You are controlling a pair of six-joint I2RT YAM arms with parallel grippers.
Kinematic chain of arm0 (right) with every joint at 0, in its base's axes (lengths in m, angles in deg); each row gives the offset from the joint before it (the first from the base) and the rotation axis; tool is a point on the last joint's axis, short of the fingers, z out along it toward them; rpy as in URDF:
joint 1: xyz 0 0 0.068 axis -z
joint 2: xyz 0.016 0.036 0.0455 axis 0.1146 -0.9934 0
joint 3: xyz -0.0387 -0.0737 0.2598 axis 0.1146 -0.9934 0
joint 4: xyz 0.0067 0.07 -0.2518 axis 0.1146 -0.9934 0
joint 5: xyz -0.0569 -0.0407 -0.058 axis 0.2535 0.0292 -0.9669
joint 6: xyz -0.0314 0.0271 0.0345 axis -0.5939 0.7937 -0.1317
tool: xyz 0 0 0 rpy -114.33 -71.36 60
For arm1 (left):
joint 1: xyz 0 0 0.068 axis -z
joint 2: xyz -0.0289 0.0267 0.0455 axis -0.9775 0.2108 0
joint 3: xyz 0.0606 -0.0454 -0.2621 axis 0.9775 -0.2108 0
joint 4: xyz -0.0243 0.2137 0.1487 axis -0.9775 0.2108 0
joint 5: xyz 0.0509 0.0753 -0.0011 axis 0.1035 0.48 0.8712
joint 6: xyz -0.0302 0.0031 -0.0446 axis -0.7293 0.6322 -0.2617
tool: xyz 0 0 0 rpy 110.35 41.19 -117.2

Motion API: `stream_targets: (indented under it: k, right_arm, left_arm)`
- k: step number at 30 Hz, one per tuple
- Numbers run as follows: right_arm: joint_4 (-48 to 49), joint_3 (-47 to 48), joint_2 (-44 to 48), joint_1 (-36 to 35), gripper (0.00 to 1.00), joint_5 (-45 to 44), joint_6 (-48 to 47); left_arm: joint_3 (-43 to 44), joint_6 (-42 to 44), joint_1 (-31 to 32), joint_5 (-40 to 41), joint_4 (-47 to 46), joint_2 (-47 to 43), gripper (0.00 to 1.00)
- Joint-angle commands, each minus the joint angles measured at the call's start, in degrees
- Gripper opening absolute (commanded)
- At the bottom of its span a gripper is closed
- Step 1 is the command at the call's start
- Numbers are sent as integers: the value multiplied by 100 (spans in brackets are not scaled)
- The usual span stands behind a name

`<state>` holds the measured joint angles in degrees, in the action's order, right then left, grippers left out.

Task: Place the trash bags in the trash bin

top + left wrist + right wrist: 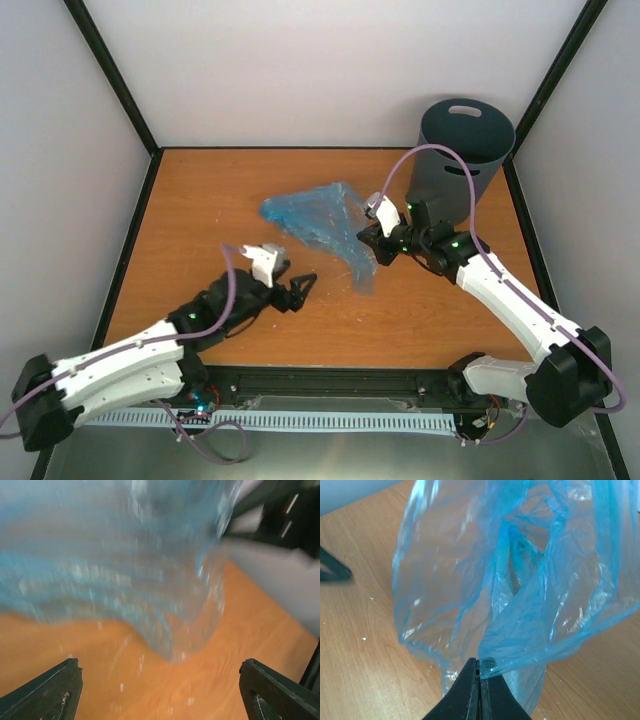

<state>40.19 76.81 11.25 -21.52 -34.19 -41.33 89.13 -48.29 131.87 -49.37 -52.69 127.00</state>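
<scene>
A thin, wrinkled light-blue trash bag (318, 222) is drawn out across the middle of the orange table. My right gripper (367, 241) is shut on its right edge. The right wrist view shows those jaws (480, 666) pinching a gathered fold of the bag (530, 590), which hangs loose beyond them. My left gripper (300, 289) stands open just left of the bag's lower tip, apart from it. In the blurred left wrist view the bag (125, 565) lies ahead of the wide-open gripper (160, 672), with nothing between its fingers. The dark grey trash bin (462, 150) stands at the back right, its open mouth up.
White walls and black frame posts close in the table (200, 200) on three sides. The bin sits tight in the back right corner, directly behind my right arm (500, 285). Purple cables loop over both arms. Bare orange table lies to the left of the bag.
</scene>
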Motion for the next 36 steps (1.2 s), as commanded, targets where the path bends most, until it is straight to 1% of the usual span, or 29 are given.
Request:
stream_targets:
  k: [1,3,6,10,13,18,22,23,24,26,29,30,32,34,35,36]
  right_arm:
    - [22,-53,-137,60,3,104,-21]
    - [0,-67,-144,59,3,353,-63]
    - [-96,-57,-147,65,3,908,-139]
    - [-45,-116,-63,59,3,913,-145]
    - [-41,-118,-76,59,3,932,-158]
    - [-80,-92,-67,59,3,974,-167]
    - [-62,-110,16,61,3,875,-152]
    - [-62,-114,35,61,3,846,-155]
    - [-62,-114,47,61,3,815,-163]
    - [-49,-106,59,59,3,722,-151]
    - [-41,-104,38,67,3,577,-150]
    - [-44,-101,30,70,3,522,-158]
    - [-29,-97,11,68,3,413,-171]
    - [-20,-94,13,76,3,251,-200]
    - [-12,-93,24,81,3,111,-217]
    - [-9,-83,26,85,3,-45,-253]
  left_arm:
    - [-441,-538,366,-515,-1520,950,87]
    - [-205,-360,571,-99,-1832,1507,88]
    - [121,-290,625,126,-2359,2259,90]
    - [401,-596,632,379,-2821,3079,91]
    - [548,-842,626,771,-3104,3547,91]
    - [1166,-1134,626,1553,-2826,4394,90]
    - [1357,-1374,630,1923,-2596,4756,82]
    - [1310,-1447,625,2027,-2569,4766,79]
    - [1244,-1491,625,2135,-2544,4748,74]
    - [1087,-1486,625,2342,-2483,4630,59]
    - [862,-1319,627,2686,-2234,4270,43]
    - [797,-1238,618,2830,-2115,4117,36]
    - [662,-1071,621,3081,-1870,3779,18]
    - [499,-734,608,3192,-1761,3316,5]
    - [397,-537,608,3143,-1794,3072,1]
    - [309,-287,613,3031,-1839,2828,1]
